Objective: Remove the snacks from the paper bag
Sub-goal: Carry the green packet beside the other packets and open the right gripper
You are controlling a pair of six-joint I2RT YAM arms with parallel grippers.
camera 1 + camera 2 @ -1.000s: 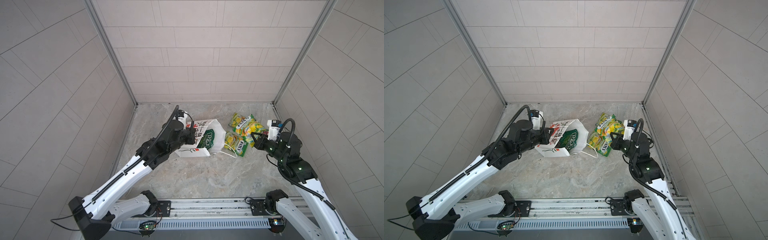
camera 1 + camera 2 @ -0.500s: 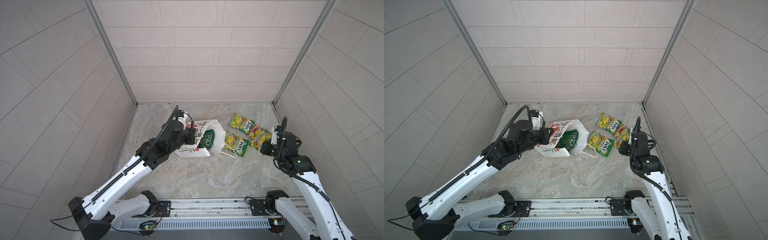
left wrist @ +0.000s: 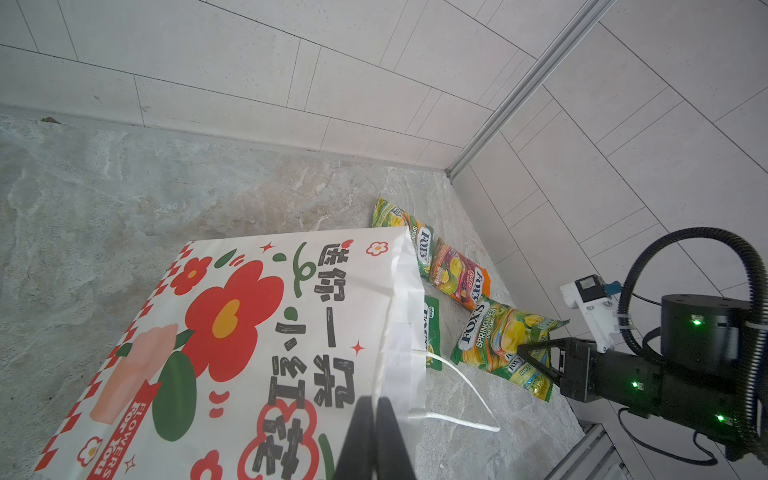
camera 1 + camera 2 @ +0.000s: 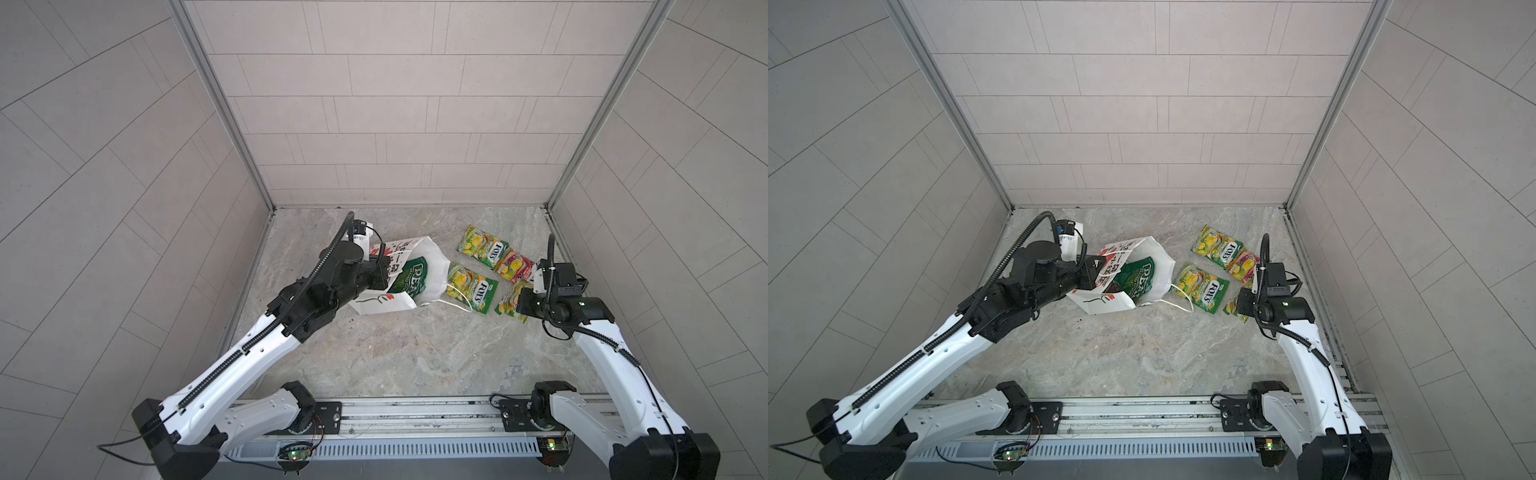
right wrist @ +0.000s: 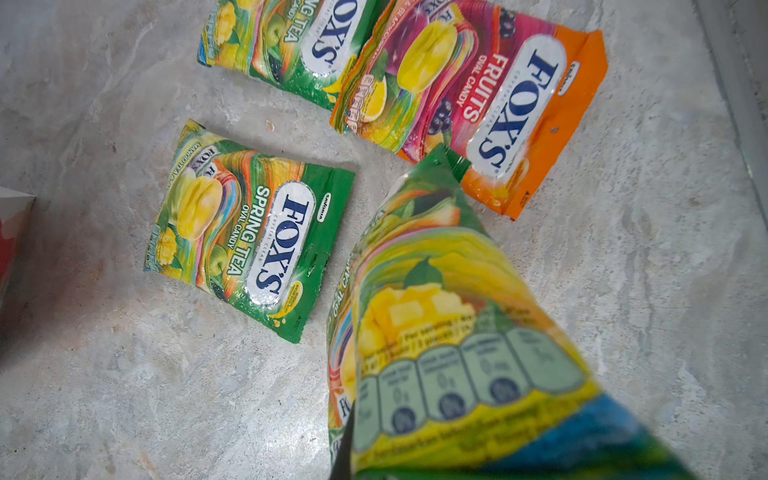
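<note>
Both top views alone show the crisp bag (image 4: 409,276) inside the paper bag (image 4: 395,305), whose rim the left end effector (image 3: 374,407) pinches. Near the table's (image 4: 395,353) right edge, the right end effector (image 3: 538,359) grips a green packet (image 5: 436,311).

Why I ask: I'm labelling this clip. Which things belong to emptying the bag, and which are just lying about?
Job: paper bag, rim pinched by left fingers; REAL crisp bag inside it; held Spring Tea packet in right fingers; near Spring Tea packet by the bag's mouth; far Spring Tea packet; FOX'S Fruits packet.

Not the job, only fixtures: marbled table; mounting rail; tiled walls.
</note>
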